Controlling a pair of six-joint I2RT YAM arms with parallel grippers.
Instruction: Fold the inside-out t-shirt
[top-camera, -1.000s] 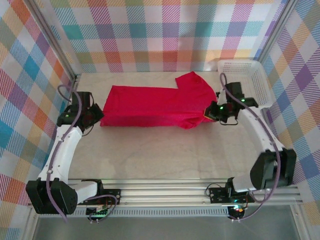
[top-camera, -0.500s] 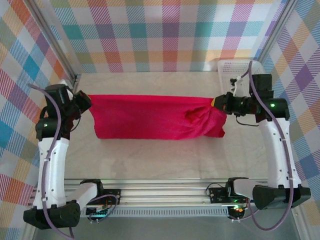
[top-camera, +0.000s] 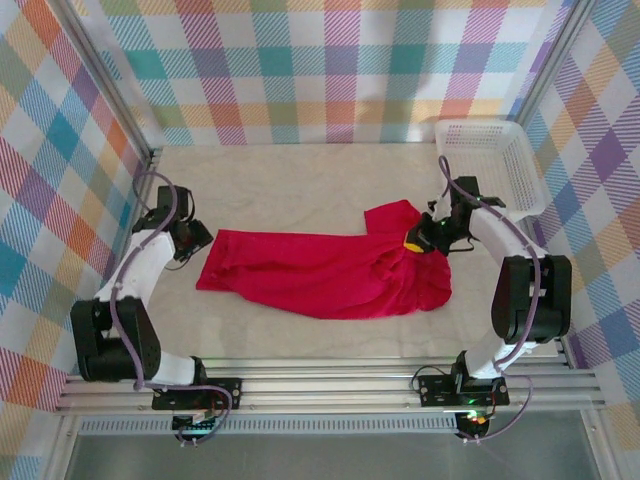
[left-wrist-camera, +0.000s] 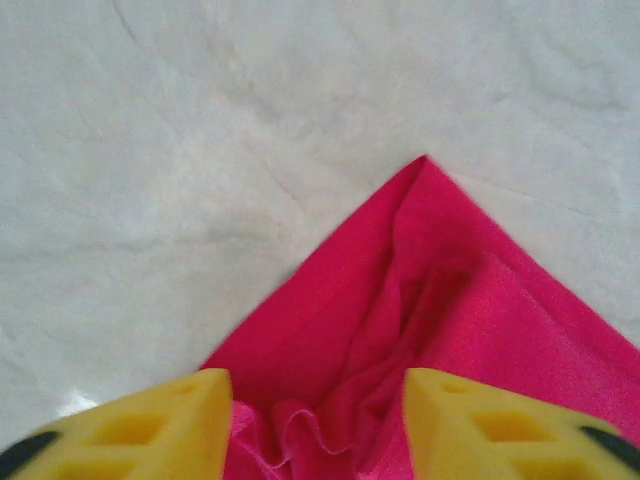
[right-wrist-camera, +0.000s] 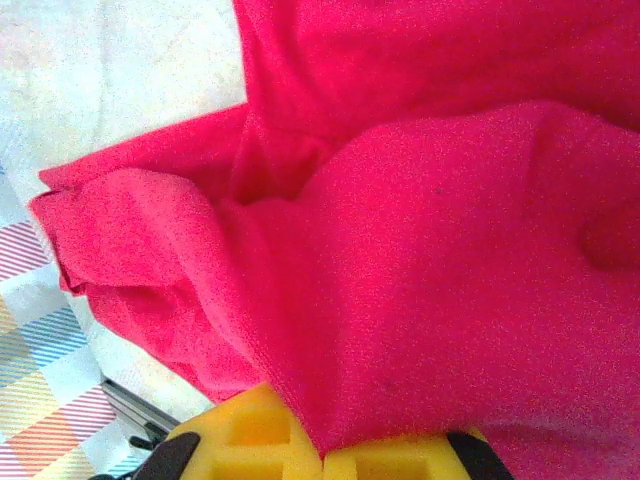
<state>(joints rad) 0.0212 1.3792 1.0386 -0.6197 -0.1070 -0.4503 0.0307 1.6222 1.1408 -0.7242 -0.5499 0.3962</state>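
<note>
**Shirt spans arm to arm**

My left gripper (left-wrist-camera: 315, 425) stands parted over one shirt corner. My right gripper (right-wrist-camera: 322, 455) is clamped on the bunched opposite end. The inside-out t-shirt (top-camera: 320, 275) lies on the table (top-camera: 300, 180), long axis between them.

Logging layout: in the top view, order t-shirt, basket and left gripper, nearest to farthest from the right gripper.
From the right gripper:
1. Red t-shirt, clamped in it.
2. White basket, just behind, back right.
3. Left gripper, far left.

Plaid walls (top-camera: 340, 60) — pastel — enclose a pale tabletop (top-camera: 300, 335).
</note>
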